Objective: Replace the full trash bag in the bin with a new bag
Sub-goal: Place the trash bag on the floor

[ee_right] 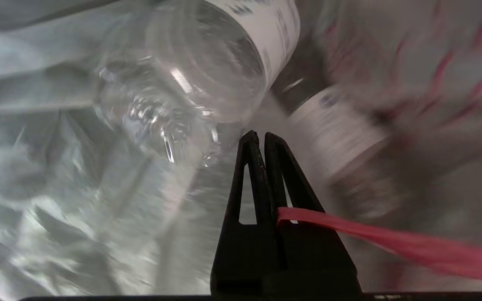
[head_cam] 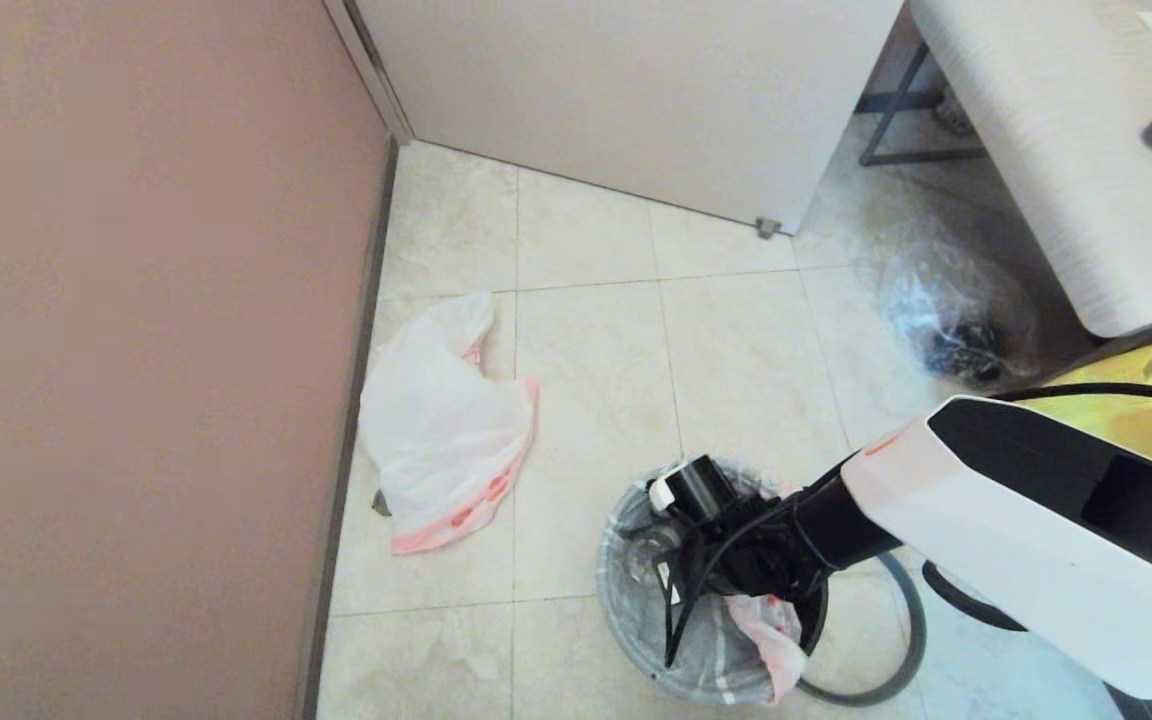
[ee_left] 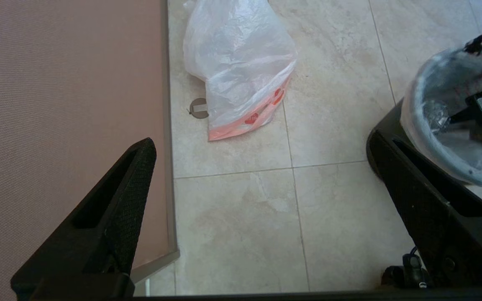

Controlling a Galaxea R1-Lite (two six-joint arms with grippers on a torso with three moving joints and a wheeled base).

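Observation:
The bin (head_cam: 818,612) stands on the tiled floor at lower centre, lined with the full trash bag (head_cam: 716,670), whose pink-red edge (head_cam: 774,632) hangs inside. My right gripper (head_cam: 674,650) reaches down into the bin. In the right wrist view it (ee_right: 261,136) is shut on the bag's pink-red rim band (ee_right: 391,240), above a clear bottle (ee_right: 207,71). The new bag (head_cam: 441,420) lies limp near the wall, also visible from the left wrist (ee_left: 237,62). My left gripper (ee_left: 262,142) hangs open over bare floor between the wall and the bin; it holds nothing.
The dark grey hoop (head_cam: 911,655) lies on the floor against the bin's right side. A clear crinkly bag with dark contents (head_cam: 956,320) and a yellow fabric bag (head_cam: 1146,400) sit right, under a pale table (head_cam: 1056,150). A pink wall (head_cam: 136,350) bounds the left.

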